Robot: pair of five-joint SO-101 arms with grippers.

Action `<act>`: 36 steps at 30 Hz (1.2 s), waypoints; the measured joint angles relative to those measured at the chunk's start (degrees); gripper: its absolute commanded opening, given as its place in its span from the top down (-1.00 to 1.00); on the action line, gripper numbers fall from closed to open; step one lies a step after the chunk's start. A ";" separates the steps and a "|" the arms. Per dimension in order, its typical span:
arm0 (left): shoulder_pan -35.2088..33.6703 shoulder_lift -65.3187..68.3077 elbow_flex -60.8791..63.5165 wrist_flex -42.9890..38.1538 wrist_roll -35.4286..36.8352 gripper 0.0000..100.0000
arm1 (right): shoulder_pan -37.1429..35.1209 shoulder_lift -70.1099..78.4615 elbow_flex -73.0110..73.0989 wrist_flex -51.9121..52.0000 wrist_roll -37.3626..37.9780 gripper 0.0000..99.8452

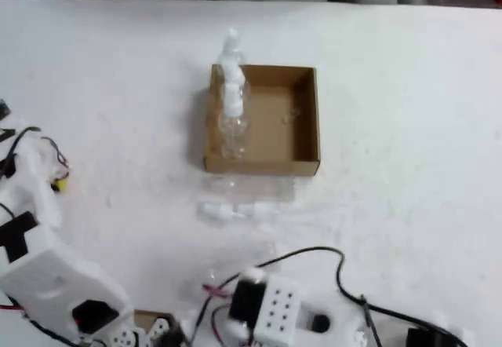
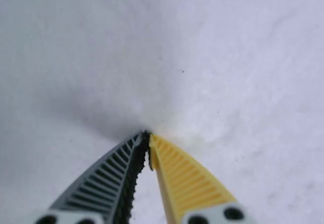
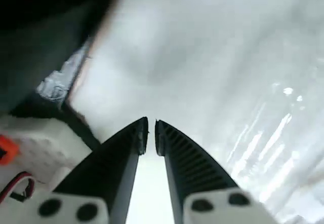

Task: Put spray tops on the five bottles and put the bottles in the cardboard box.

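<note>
A white tabletop point(image 1: 408, 127) is carrying the box point(image 1: 263, 165), where two sprayer-topped bottles point(image 1: 233, 119) are standing along one wall. Loose bottles point(image 1: 235, 206) are lying just before it. The left gripper point(image 2: 148, 135) is clenching empty, tips touching. The right gripper point(image 3: 151, 127) is pinching nearly closed, grasping nothing.

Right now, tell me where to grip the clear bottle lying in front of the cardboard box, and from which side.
Grip the clear bottle across the middle of its body, coming down from above. It lies on its side along the near wall of the cardboard box, so closing front to back would span its narrow width. Its outline is faint, so check first.
</note>
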 measured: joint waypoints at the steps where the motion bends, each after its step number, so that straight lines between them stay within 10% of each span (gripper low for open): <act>1: 0.00 0.00 0.00 0.00 0.00 0.95 | 1.58 -1.14 0.00 -0.44 0.00 0.97; 21: 0.00 0.00 0.00 0.00 0.00 0.95 | 26.11 -24.35 4.66 -10.20 -10.81 0.96; 36: 0.00 0.26 -0.62 0.97 -1.67 0.94 | 19.60 -17.85 5.10 -16.35 -10.64 0.66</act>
